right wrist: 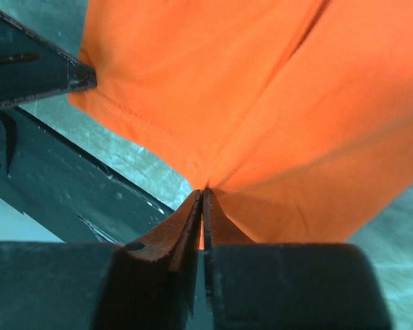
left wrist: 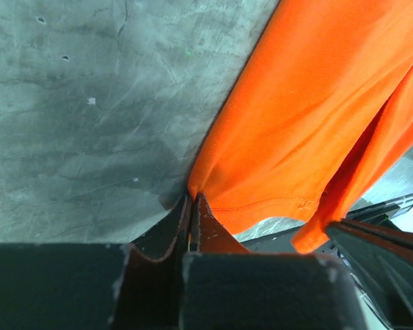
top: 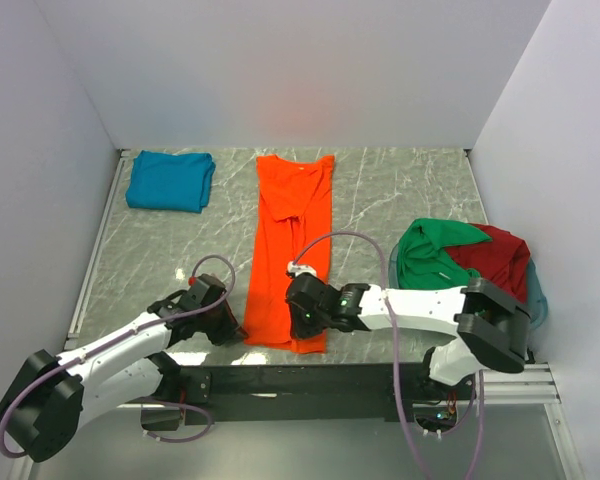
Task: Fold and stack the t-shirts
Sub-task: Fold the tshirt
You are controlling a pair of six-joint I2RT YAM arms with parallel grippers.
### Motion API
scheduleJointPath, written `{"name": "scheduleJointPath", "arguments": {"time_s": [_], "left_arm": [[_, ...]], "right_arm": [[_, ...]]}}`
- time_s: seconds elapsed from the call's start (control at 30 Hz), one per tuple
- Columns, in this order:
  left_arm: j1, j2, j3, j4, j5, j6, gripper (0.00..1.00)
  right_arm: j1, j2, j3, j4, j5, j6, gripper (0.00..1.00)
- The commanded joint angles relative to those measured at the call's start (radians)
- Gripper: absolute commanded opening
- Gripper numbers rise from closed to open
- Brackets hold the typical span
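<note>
Cross fold starting: left gripper (left wrist: 193,205) clamps the near left hem corner of the orange shirt (top: 295,240), right gripper the middle of the near hem.
The shirt lies mid-surface (top: 180,255), long and narrow, its sides folded in and lightly creased. The next move likely calls for lifting both held spots evenly and carrying the hem to the collar.

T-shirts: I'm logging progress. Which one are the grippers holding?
The orange shirt, laid out long mid-table: the left gripper and right gripper pinch its near hem. The teal shirt lies folded far left; green shirt and red shirt sit bunched at right.
</note>
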Motion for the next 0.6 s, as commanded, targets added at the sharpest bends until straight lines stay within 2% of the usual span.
{"name": "scheduleJointPath", "arguments": {"time_s": [0.0, 0.07, 0.13, 0.23, 0.3, 0.37, 0.57], "left_arm": [[-0.008, -0.004, -0.028, -0.053, -0.007, -0.012, 0.0], [-0.01, -0.011, -0.03, -0.056, -0.01, -0.017, 0.0], [-0.011, -0.02, -0.033, -0.057, -0.012, -0.018, 0.0], [-0.011, -0.021, -0.033, -0.065, -0.015, -0.021, 0.0], [-0.011, -0.02, -0.032, -0.071, -0.017, -0.02, 0.0], [-0.011, -0.015, -0.032, -0.07, -0.015, -0.018, 0.0], [-0.013, -0.02, -0.032, -0.077, -0.017, -0.018, 0.0]], "right_arm": [[0.012, 0.051, 0.076, 0.024, -0.011, 0.003, 0.13], [0.015, 0.078, 0.091, 0.021, -0.016, 0.001, 0.3], [0.02, 0.082, 0.093, 0.035, -0.025, -0.005, 0.33], [0.022, 0.055, 0.099, 0.033, -0.016, -0.019, 0.41], [0.02, 0.012, 0.097, 0.013, 0.004, -0.025, 0.45], [0.02, -0.045, 0.082, -0.016, 0.051, -0.019, 0.52], [0.02, -0.204, -0.007, -0.117, 0.143, 0.065, 0.62]]}}
